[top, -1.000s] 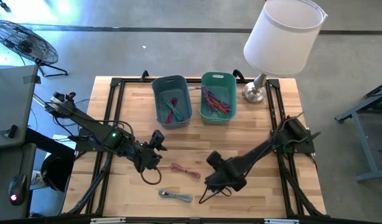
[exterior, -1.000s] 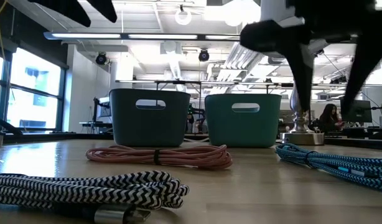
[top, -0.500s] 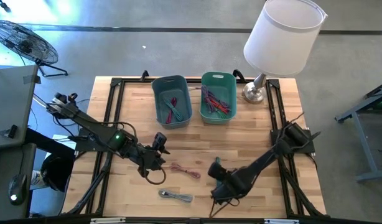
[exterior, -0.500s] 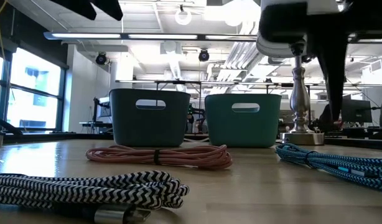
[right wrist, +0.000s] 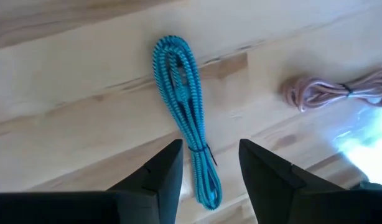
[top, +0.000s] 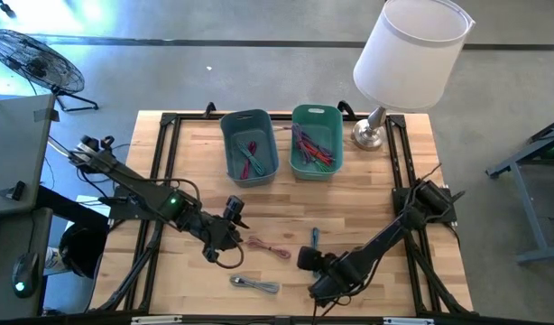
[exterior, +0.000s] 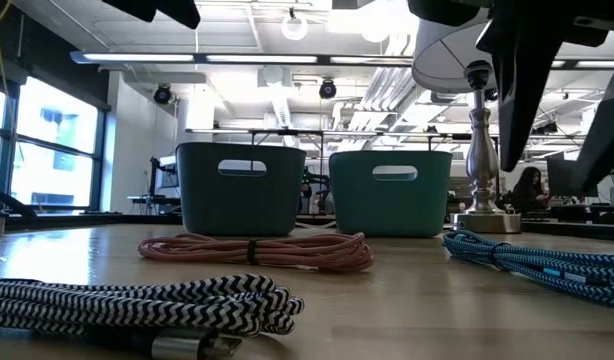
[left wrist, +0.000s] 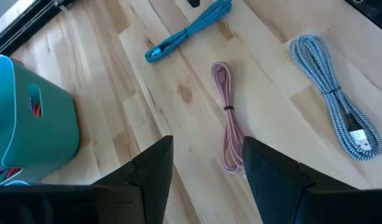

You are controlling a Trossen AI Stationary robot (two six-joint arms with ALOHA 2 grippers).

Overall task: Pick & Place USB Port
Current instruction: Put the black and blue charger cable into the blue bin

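Observation:
Three coiled USB cables lie flat on the wooden table. The blue one (top: 314, 237) (right wrist: 185, 134) is toward the right, the pink one (top: 269, 246) (left wrist: 227, 127) in the middle, and the black-and-white braided one (top: 255, 284) (left wrist: 331, 93) near the front edge. My right gripper (top: 315, 262) (right wrist: 206, 180) hovers open over the near end of the blue cable, its fingers on either side of that end. My left gripper (top: 228, 233) (left wrist: 206, 168) hovers open just left of the pink cable. Neither touches a cable.
Two teal bins (top: 250, 144) (top: 316, 140) stand at the table's far side with cables inside. A lamp with a white shade (top: 408, 50) has its base (top: 367, 135) right of the bins. Bare wood lies between the bins and the cables.
My right gripper has drawn back toward the table's near edge, and the blue cable that lay under it now shows. My left gripper has moved a little to the right, toward the pink cable. The cables have stayed in place.

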